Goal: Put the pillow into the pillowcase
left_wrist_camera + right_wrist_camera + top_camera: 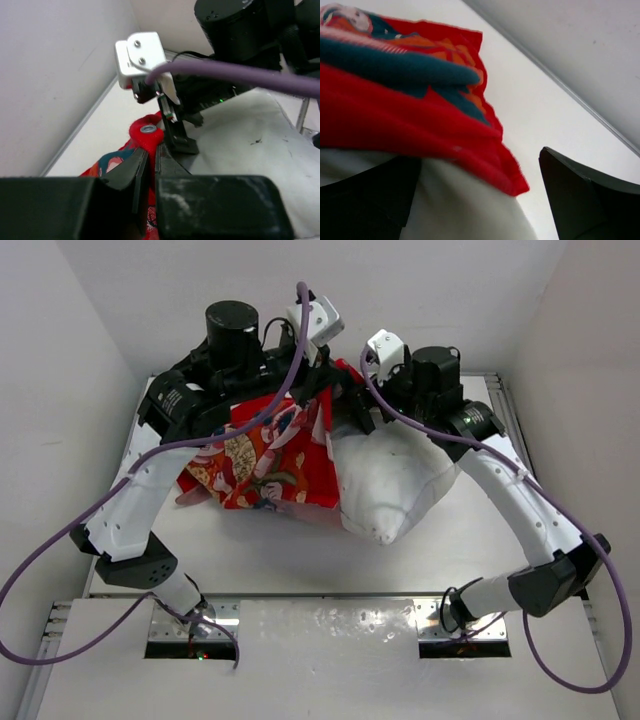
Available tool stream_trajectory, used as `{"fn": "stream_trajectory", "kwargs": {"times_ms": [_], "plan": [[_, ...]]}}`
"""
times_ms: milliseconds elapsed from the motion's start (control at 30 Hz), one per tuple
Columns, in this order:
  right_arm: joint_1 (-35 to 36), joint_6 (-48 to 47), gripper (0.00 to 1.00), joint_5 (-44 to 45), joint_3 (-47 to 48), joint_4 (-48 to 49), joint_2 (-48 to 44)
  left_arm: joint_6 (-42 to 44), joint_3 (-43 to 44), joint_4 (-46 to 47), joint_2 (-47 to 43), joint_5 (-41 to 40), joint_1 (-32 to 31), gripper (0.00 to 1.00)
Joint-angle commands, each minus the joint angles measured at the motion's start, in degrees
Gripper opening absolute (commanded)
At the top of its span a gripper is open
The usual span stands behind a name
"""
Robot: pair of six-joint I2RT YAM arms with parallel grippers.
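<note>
The left arm (135, 495) and the right arm (520, 490) are clad in white shells joined by black joint housings, and rounded black motor drums (232, 325) are seen near the wrists. A purple cable (240, 74) is run along each arm, and white camera brackets (318, 318), one fastened with two silver screws (136, 43), are mounted near matte black fingers (122, 177).

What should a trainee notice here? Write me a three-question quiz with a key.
1. True or false: the pillow is fully inside the pillowcase.
2. The pillow's bare part lies nearer which arm? A) left B) right
3. Fill in: the jaws of the right gripper stand ___.
Key: 1 false; 2 B; 3 open.
</note>
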Motion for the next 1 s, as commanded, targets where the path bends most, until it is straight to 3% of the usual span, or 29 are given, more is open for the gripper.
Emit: {"fn": "stream_trajectory", "kwargs": {"times_ms": [0, 33, 67, 200, 233, 333, 467, 500, 567, 633, 700, 767, 800, 900, 967], "plan": [[-1.75, 5.36, 0.97, -0.15, -4.81, 14.51, -1.14, -0.81, 1.55, 6.44, -4.82, 4.13, -0.35, 0.0], [-2.01, 6.85, 0.95, -0.41, -5.27, 17.23, -0.62, -0.81, 1.55, 5.75, -5.43, 4.31, -0.17, 0.0], [-2.71, 10.09, 0.83, -1.02, -5.71, 17.95, 0.09, -1.33, 1.55, 5.74, -5.61, 3.96, 0.0, 0.0], [-3.77, 13.45, 0.55, -2.26, -5.97, 17.7, 3.78, -3.53, 5.13, 7.23, -6.4, 0.37, 1.76, 0.0], [-4.56, 14.33, 0.31, -1.3, -6.06, 17.35, 4.48, -3.7, 6.72, 7.75, -6.23, -3.48, 2.02, 0.0], [-8.69, 18.2, 0.0, 0.02, -5.36, 15.6, 3.35, -1.87, 14.72, 9.07, -4.82, -14.27, 2.2, 0.0], [-14.66, 22.31, 0.0, 3.45, 3.58, 9.53, 0.37, 5.24, 15.36, 12.59, -5.26, -31.0, 2.2, 0.0], [-15.11, 23.38, 0.0, 2.93, 9.78, 8.65, -0.17, 7.17, 13.52, 14.07, -6.39, -34.77, 2.29, 0.0], [-14.59, 27.33, 0.0, 0.3, 18.75, 7.85, -1.05, 12.27, 3.79, 15.75, -7.98, -36.55, 2.29, 0.0], [-12.14, 31.8, 0.0, -1.72, 22.57, 9.16, -1.31, 14.38, -6.29, 16.55, -9.56, -37.44, 2.38, 0.0], [-9.42, 34.36, 0.0, -2.88, 23.82, 11.61, -2.28, 13.71, -10.47, 14.37, -9.22, -35.17, 2.55, 0.0], [-8.52, 35.6, 0.0, 0.0, 21.64, 13.12, -3.5, 11.34, -13.3, 11.29, -8.34, -31.84, 2.64, 0.14], [-8.43, 35.95, 0.0, 1.76, 21.1, 13.39, -3.77, 9.67, -13.65, 7.36, -8.16, -25.99, 2.73, 0.41], [-10.09, 37.97, 0.0, 7.66, 20.74, 11.99, -3.25, 7.38, -14.88, 2.84, -8.86, -16.65, 2.82, 0.86], [-10.37, 39.21, 0.0, 9.07, 21.71, 11.89, -2.46, 7.19, -15.41, 2.05, -9.91, -15.03, 2.73, 0.98]]}}
